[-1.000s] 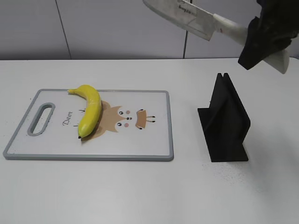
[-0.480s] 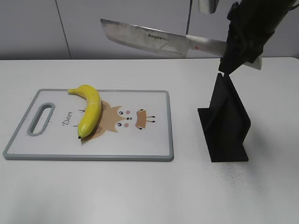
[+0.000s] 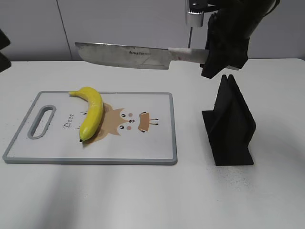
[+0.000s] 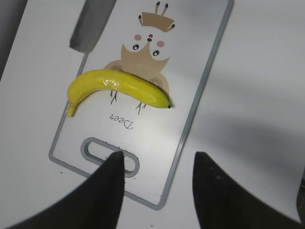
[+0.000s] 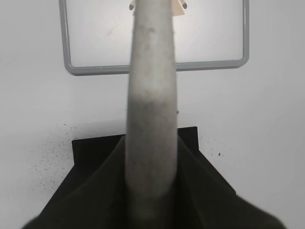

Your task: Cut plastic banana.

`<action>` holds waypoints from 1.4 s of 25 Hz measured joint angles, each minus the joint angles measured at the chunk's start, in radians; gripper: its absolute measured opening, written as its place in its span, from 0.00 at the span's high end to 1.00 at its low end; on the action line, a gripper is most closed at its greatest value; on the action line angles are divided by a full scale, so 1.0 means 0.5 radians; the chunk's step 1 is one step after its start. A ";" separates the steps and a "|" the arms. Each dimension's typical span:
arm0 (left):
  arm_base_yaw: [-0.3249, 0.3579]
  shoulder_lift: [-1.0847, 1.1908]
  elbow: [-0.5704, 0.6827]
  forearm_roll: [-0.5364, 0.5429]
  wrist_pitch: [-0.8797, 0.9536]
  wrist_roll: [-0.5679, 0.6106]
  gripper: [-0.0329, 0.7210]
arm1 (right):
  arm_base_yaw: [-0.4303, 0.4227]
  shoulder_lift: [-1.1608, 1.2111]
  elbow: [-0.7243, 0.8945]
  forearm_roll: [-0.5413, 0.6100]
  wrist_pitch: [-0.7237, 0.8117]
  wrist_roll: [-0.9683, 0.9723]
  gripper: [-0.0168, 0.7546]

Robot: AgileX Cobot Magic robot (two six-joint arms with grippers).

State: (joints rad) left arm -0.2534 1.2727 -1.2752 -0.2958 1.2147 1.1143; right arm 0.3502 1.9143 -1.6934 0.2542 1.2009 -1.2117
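Note:
The plastic banana [image 3: 92,110] is bright yellow and lies on the left half of the white cutting board [image 3: 162,143], stem to the back. It also shows in the left wrist view [image 4: 119,86]. My right gripper [image 3: 224,47] is shut on the handle of a large knife [image 3: 124,56] and holds it level in the air, blade pointing left above the board's far edge. In the right wrist view the knife handle [image 5: 151,109] runs between the shut fingers. My left gripper [image 4: 158,157] is open and empty, hovering above the board's handle-slot end.
A black knife stand [image 3: 231,124] stands on the white table right of the board, below my right gripper; it also shows in the right wrist view [image 5: 90,152]. The board has a grey rim [image 4: 209,71] and a deer drawing. A grey wall is behind.
My right gripper has swung the knife down and to the left, from tilted high at the right to level over the board's far edge. A dark part of the left arm now shows at the left edge.

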 joint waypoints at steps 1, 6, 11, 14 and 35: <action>0.000 0.054 -0.030 0.000 0.000 0.046 0.35 | 0.007 0.020 -0.016 0.001 -0.002 -0.029 0.74; -0.001 0.296 -0.179 0.000 -0.023 0.269 0.35 | 0.086 0.139 -0.131 0.017 -0.002 -0.103 0.74; -0.002 0.434 -0.228 -0.039 -0.181 0.503 0.35 | 0.213 0.266 -0.316 0.023 0.000 -0.113 0.74; -0.002 0.521 -0.228 -0.046 -0.220 0.552 0.35 | 0.249 0.329 -0.401 0.053 -0.002 -0.116 0.74; -0.004 0.865 -0.228 -0.050 -0.498 0.566 0.93 | 0.253 0.463 -0.447 0.161 -0.113 -0.117 0.74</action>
State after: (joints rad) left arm -0.2553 1.7052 -1.3891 -0.3209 0.9655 1.3972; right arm 0.4768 2.1457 -1.9167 0.3348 1.1443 -1.2701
